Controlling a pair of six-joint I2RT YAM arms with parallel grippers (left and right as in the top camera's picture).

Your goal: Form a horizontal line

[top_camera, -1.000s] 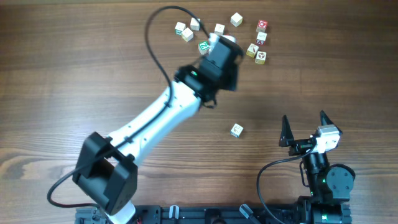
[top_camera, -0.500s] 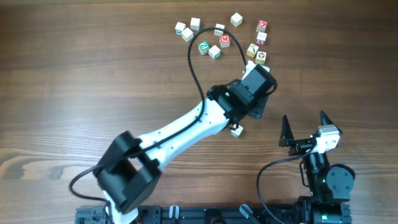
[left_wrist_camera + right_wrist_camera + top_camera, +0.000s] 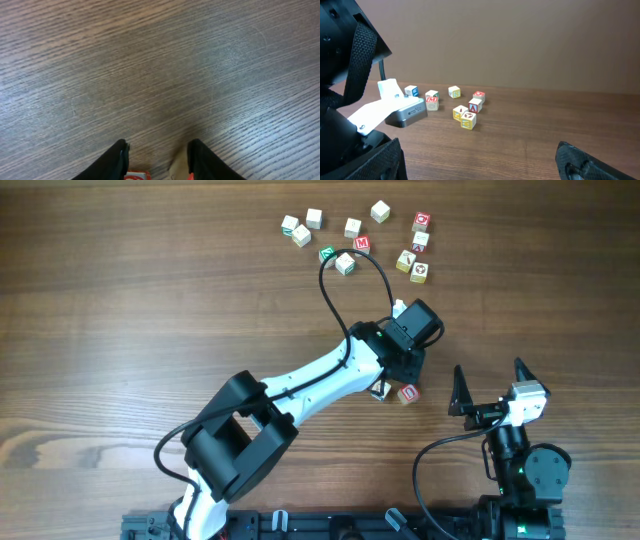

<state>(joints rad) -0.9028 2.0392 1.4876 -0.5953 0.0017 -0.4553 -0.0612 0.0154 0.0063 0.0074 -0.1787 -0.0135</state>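
Whoever drives this should lift the left end effector [image 3: 157,162] straight up, so neither cube gets nudged. Its fingers stand apart, not clamped on anything that I can see. Right beneath it, the horizontal line [image 3: 406,394] is barely begun: a red-marked cube [image 3: 408,395] just beside a pale cube [image 3: 380,390] on the bench [image 3: 120,300], well apart from the loose cubes [image 3: 352,228]. The right end effector [image 3: 490,385] sits spread open nearby.

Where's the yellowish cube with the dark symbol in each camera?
Overhead: yellowish cube, upper right, lower right end of the cluster.
Left wrist: not in it.
Right wrist: near centre, the cluster's nearest cube.
Shared landmark: red M cube, in overhead and right wrist only.
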